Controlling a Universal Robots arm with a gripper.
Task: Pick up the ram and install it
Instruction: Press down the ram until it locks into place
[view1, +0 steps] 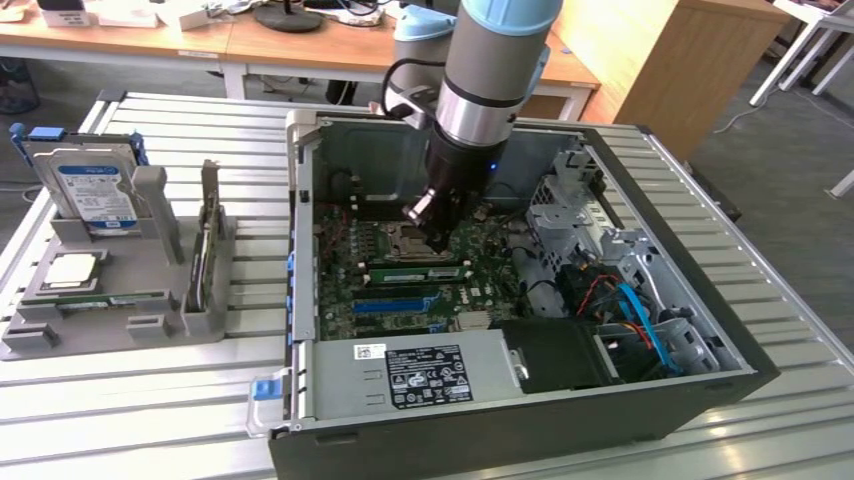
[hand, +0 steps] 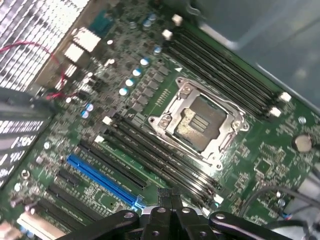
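Note:
The ram (view1: 416, 272), a narrow green stick with a pale label, sits along the black slots of the motherboard (view1: 387, 285), just in front of the CPU socket (view1: 404, 238). My gripper (view1: 435, 240) hangs straight down inside the open PC case, high above the area between the socket and the stick's long side. Its tips look shut, with nothing seen between them. In the wrist view the gripper (hand: 170, 196) has its dark fingers (hand: 175, 200) together over the long black slots (hand: 160, 160) beside the empty CPU socket (hand: 200, 122). There I cannot tell the ram from the slots.
The blue slot (hand: 100, 180) lies beside the black ones. A power supply (view1: 414, 375) and drive cage with cables (view1: 621, 300) crowd the case (view1: 694, 330). On the exterior view's left, a grey fixture (view1: 134, 325) holds a hard drive (view1: 91, 190) and an upright card (view1: 207, 250).

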